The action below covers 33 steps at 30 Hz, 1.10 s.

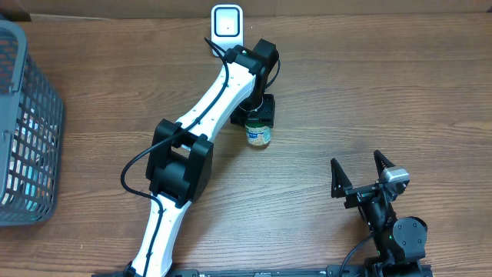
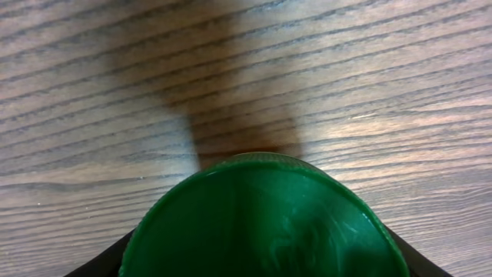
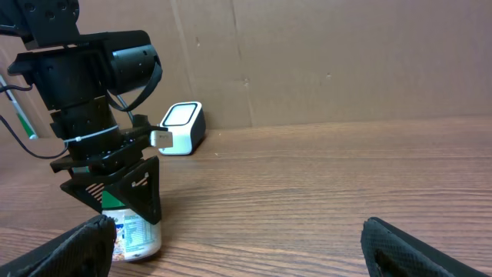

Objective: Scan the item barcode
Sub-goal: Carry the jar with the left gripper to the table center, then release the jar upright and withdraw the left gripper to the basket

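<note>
Black jaws of your left gripper (image 3: 115,201) straddle the top of a small jar (image 3: 135,235), one finger (image 2: 100,265) on each side of its green lid (image 2: 265,223). You cannot tell from these views whether the pads press on it or only stand beside it. The jar stands upright on the wooden table (image 1: 384,85), near the middle, with its printed label facing the right wrist camera. The white left arm reaches over it from the near edge. Behind the jar, at the far edge against the cardboard wall, sits a white barcode scanner (image 1: 227,23), apart from the jar. Your right gripper (image 1: 357,165) rests near the front right with its jaws spread wide, holding nothing. A grey wire basket (image 1: 27,131) stands at the far left.
</note>
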Tool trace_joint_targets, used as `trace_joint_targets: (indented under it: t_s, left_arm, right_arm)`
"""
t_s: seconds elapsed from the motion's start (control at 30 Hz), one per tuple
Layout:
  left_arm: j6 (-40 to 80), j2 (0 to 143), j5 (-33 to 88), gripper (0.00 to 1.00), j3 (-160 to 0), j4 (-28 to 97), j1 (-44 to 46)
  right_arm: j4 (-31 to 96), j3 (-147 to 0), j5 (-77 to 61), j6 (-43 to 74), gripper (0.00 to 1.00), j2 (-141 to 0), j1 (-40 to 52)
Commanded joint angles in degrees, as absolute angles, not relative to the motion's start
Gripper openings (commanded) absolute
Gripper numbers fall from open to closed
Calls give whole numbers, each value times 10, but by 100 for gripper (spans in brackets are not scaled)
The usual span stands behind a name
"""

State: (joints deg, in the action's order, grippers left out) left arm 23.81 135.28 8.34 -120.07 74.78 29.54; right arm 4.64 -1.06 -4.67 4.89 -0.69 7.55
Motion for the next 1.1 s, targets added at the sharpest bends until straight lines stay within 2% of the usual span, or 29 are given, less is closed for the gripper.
trace_joint_targets:
  t_s: [0.0, 0.13, 0.43, 0.6, 0.83, 1.07]
  left_arm:
    - [245, 1360, 71, 64, -1205, 752, 299]
    - [245, 1359, 75, 68, -1210, 755, 299]
    - [237, 1359, 72, 69, -1264, 788, 299]
    - [229, 1358, 56, 70, -1357, 836, 292]
    - [225, 1339, 8, 71, -1565, 965, 253]
    - [192, 1218, 43, 72, -1625, 968, 176]
  right_arm:
    - [44, -4, -48, 46, 100, -2, 78]
    - [44, -4, -48, 46, 100, -2, 78]
    - [44, -4, -48, 46, 100, -2, 78]
    - [44, -4, -48, 46, 100, -2, 78]
    - [44, -4, -48, 46, 100, -2, 78]
    - [44, -4, -48, 46, 100, -2, 78]
